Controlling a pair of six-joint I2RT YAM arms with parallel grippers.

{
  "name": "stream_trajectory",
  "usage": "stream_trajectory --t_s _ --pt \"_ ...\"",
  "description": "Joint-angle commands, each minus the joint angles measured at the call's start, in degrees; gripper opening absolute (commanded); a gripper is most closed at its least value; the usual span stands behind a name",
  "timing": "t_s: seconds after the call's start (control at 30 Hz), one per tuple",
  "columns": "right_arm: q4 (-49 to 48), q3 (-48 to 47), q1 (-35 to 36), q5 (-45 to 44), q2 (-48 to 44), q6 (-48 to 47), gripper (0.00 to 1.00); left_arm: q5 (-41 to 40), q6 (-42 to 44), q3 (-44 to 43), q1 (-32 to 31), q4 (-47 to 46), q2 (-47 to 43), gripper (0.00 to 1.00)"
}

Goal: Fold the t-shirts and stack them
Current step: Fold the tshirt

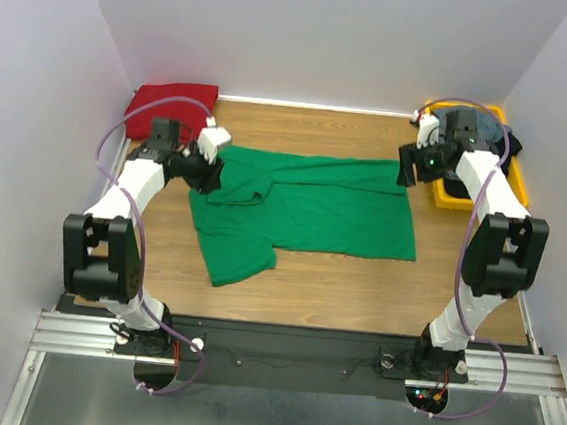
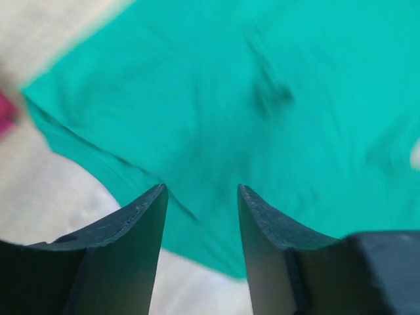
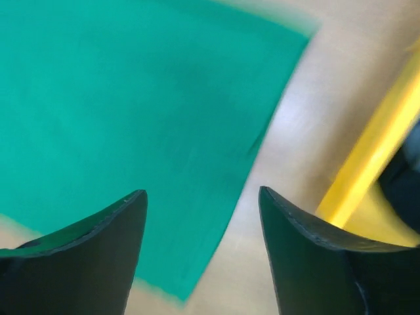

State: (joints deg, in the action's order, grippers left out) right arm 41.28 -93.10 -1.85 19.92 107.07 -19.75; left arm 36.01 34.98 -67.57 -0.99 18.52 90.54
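From the top view, the green t-shirt [image 1: 314, 210] lies flat in the middle of the wood-grain desk [image 1: 357, 280]. It is soft matte cloth with shallow wrinkles. Its long axis runs left to right, with the straight hem at the right and the bunched shoulder end at the left. A sleeve-like flap juts toward the near edge. Along the far side a band of cloth appears doubled over.

A dark red t-shirt [image 1: 172, 101] sits folded as a thick pad in the far left corner. The yellow tray [image 1: 516, 180], hard plastic, stands at the far right with dark cloth [image 1: 473, 120] heaped in it. The left end effector [image 1: 210, 170] is at the shirt's left end, and the right end effector [image 1: 406, 169] is at its far right corner.

In the left wrist view, the left end effector [image 2: 200, 190] has its dark, tapered fingers apart with nothing between them. It hangs above the blurred green t-shirt [image 2: 262, 98] near its edge, with pale desk [image 2: 52, 190] beside it.

In the right wrist view, the right end effector [image 3: 202, 193] is spread wide and empty over a corner of the green t-shirt [image 3: 131, 98]. The yellow tray [image 3: 374, 164] rim slants on the right.
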Motion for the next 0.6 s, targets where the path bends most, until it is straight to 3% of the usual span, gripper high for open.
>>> stream_trajectory --t_s 0.0,0.07,0.13,0.37,0.57 --pt "8.55 8.35 0.18 3.9 -5.88 -11.61 0.67 1.18 17.28 7.61 0.2 12.12 -5.71 0.55" --pt "8.91 15.2 0.35 3.11 -8.7 -16.34 0.54 -0.66 24.12 12.17 0.12 15.64 -9.22 0.53" --pt "8.65 21.43 0.35 1.71 -12.21 -20.65 0.49 -2.42 28.36 16.57 0.12 16.89 -12.74 0.52" --pt "4.36 33.05 1.05 -0.67 -18.03 -26.39 0.46 -7.0 29.53 25.11 -0.32 12.24 -17.07 0.52" --pt "2.67 37.55 1.41 -1.73 -20.13 -29.2 0.46 -7.8 28.21 25.38 -0.32 10.92 -15.75 0.53"
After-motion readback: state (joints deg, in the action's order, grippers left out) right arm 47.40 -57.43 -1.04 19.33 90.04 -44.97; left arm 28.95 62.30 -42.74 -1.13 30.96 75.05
